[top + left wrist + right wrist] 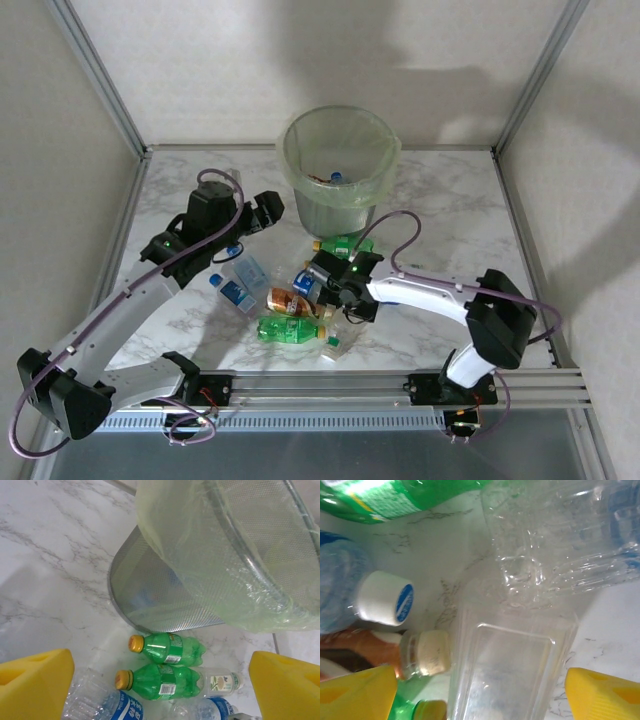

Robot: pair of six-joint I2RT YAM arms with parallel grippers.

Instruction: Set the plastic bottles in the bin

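A round bin (335, 212) of grey perforated metal, lined with a crinkled, translucent pale green bag folded over its rim, was pictured at the far middle of the table (450, 200). What appeared to be a blue-capped bottle (337, 177) lay inside it.

The other bottles (290, 305) were strewn on their sides just in front of the bin, between the two arms. Among them were a pair of ribbed green bottles (160, 681) with yellow caps, a crumpled blue-labelled bottle (100, 705), a white-capped bottle (382, 597) and a flat-sided clear bottle (510, 675).

The left arm was stretched from the near left corner, bent at the elbow. The left gripper (268, 210) was held just left of the bin, its yellow pads (35, 680) spread wide with nothing between them.

The right arm was reached low and leftward across the table. The right gripper (315, 275) was pointed down into the pile with its pads (605, 692) also spread wide. The clear bottle lay between them, and it could not be told whether either pad touched it.

The table was a glossy white with grey marble veining and had a ridged aluminium rail (350, 385) along its near edge. It was enclosed by plain pale walls and slim metal posts.
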